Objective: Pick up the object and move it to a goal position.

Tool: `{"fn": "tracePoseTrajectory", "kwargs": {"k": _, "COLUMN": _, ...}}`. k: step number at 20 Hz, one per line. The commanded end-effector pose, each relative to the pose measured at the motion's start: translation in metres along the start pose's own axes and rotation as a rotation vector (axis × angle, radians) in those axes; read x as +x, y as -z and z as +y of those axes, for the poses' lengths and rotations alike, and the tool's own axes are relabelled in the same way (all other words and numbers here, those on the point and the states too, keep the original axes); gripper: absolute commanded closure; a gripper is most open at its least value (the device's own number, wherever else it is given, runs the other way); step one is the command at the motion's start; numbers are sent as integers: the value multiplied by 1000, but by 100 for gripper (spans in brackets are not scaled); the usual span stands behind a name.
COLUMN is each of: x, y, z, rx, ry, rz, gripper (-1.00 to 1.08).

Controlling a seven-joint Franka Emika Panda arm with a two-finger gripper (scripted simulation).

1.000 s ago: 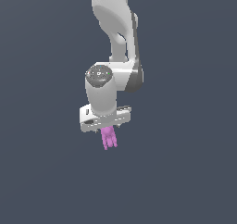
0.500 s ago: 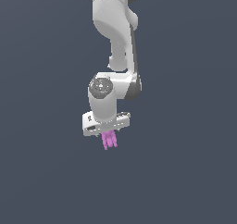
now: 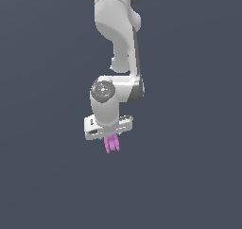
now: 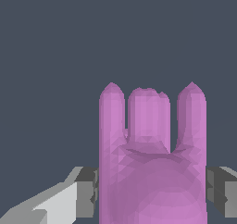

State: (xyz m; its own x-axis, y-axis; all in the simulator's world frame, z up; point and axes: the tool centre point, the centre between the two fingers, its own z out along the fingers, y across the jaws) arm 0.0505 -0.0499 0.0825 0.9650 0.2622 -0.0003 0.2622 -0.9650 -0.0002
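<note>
Where three short blunt prongs end it, small pink-purple lumpy elongated object (image 3: 112,144) (image 4: 152,167) hangs at six o'clock beneath white gripper (image 3: 109,137), pinched between dark grey finger pads (image 4: 89,192), jaws narrowed against both sides. All around, plain dark slate-grey backdrop (image 3: 42,176), surface indistinguishable.

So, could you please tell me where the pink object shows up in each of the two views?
Exterior view: the pink object hangs just below the white gripper, slightly under the picture's middle.
Wrist view: the pink object fills the lower middle, prongs pointing away from the camera.
Shared landmark: the gripper's fingers flanking it.
</note>
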Motion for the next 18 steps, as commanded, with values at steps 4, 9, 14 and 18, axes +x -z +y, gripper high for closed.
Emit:
{"fn": "tracePoseTrajectory", "kwargs": {"k": 4, "x": 0, "y": 0, "z": 0, "rx": 0, "ry": 0, "rz": 0, "gripper": 108}}
{"fn": "tracePoseTrajectory", "kwargs": {"k": 9, "x": -2, "y": 4, "z": 1, "rx": 0, "ry": 0, "rz": 0, "gripper": 108}}
{"fn": "tracePoseTrajectory", "kwargs": {"k": 14, "x": -10, "y": 19, "z": 7, "rx": 0, "ry": 0, "rz": 0, "gripper": 108}}
{"fn": "tracePoseTrajectory", "kwargs": {"k": 18, "x": -21, "y": 40, "z": 15, "rx": 0, "ry": 0, "rz": 0, "gripper": 108}}
